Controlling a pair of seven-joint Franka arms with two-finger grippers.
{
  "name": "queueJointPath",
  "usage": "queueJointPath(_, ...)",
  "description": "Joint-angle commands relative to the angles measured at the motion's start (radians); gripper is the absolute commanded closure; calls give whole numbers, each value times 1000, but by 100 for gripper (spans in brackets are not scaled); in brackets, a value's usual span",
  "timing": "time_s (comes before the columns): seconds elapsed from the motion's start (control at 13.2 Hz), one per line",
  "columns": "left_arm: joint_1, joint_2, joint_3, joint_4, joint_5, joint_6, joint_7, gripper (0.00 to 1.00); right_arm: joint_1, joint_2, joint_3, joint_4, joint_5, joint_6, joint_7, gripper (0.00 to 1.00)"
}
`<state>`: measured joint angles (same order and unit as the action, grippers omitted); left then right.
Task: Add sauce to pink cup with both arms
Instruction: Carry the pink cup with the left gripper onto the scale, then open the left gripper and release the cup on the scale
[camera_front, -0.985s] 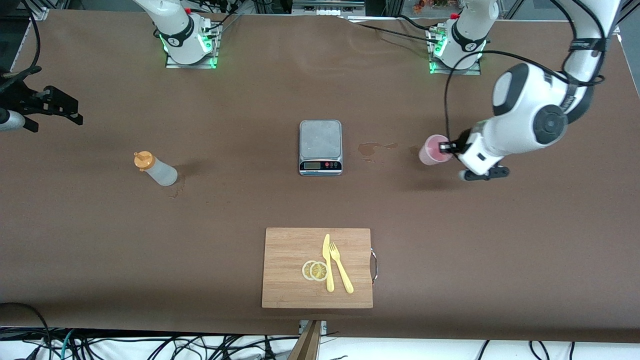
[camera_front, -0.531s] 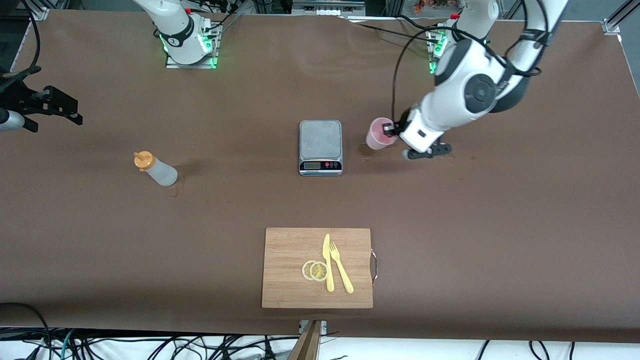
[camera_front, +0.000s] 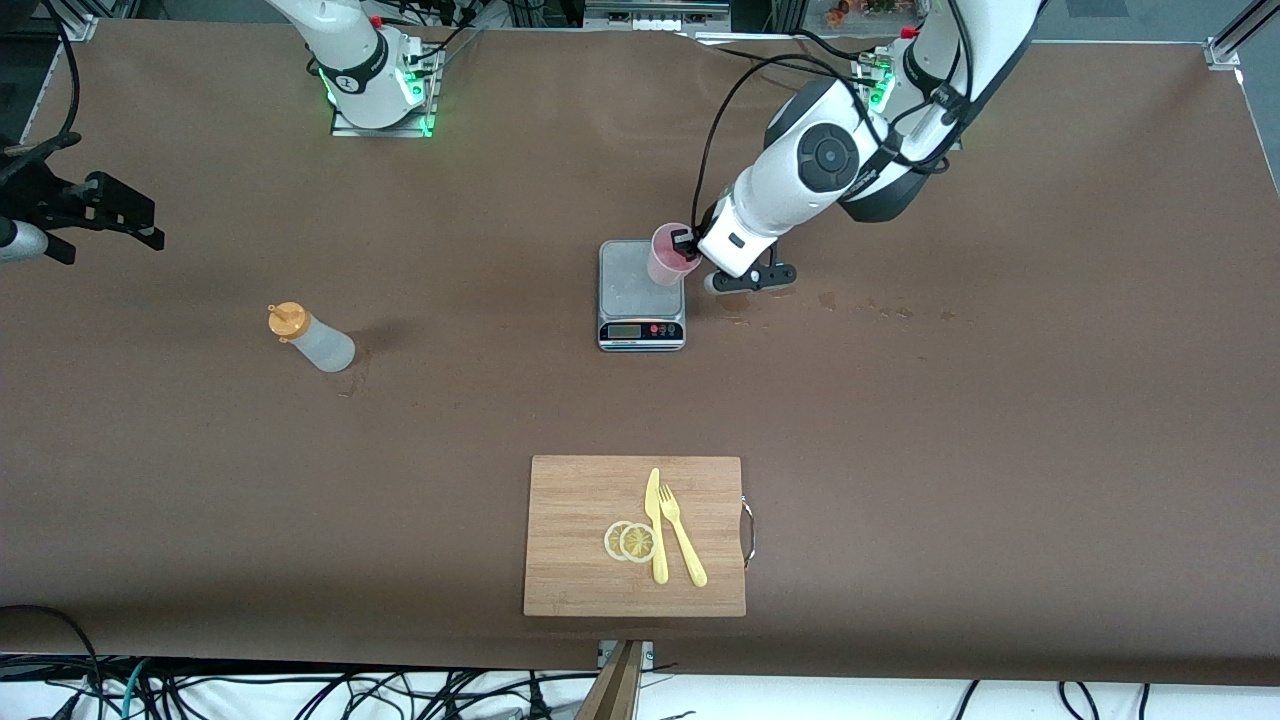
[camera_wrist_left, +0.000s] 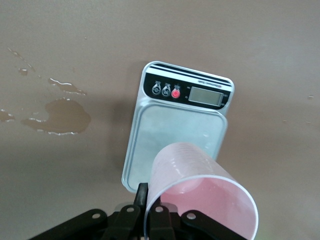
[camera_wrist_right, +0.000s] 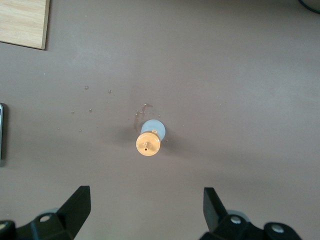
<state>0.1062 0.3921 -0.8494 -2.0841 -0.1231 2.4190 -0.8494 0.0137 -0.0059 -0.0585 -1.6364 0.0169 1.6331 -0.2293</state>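
Fingers of the left gripper pinch the pink cup's rim over the scale; the right gripper waits spread wide above the sauce bottle.

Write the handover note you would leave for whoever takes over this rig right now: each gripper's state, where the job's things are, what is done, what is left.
Left gripper: shut on the pink cup's rim, holding it over the kitchen scale.
Right gripper: open, high above the sauce bottle, which stands toward the right arm's end of the table.
Done: cup picked up and brought to the scale.
Left: set the cup down, grasp the bottle, squeeze sauce into the cup.
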Motion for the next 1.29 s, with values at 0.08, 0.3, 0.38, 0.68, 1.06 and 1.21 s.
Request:
queueJointPath(0.08, -55, 106, 19, 24, 201, 46, -170, 100, -4, 6, 0, 20, 9, -6, -1, 0)
queueJointPath(0.3, -95, 145, 41, 38, 260, 71, -226, 100, -4, 6, 0, 18, 9, -6, -1, 0)
queueJointPath(0.38, -109, 143, 52, 39, 260, 71, -234, 100, -8, 6, -1, 18, 9, -7, -1, 0)
queueJointPath(0.68, -155, 146, 64, 39, 261, 71, -261, 100, -8, 6, -1, 18, 9, -7, -1, 0)
queueJointPath(1.06, -160, 145, 79, 48, 261, 69, -260, 0, -9, 6, -1, 20, 3, -4, 7, 0)
queueJointPath(1.21, -154, 140, 79, 49, 261, 60, -260, 0, -9, 6, -1, 20, -2, 1, 7, 0)
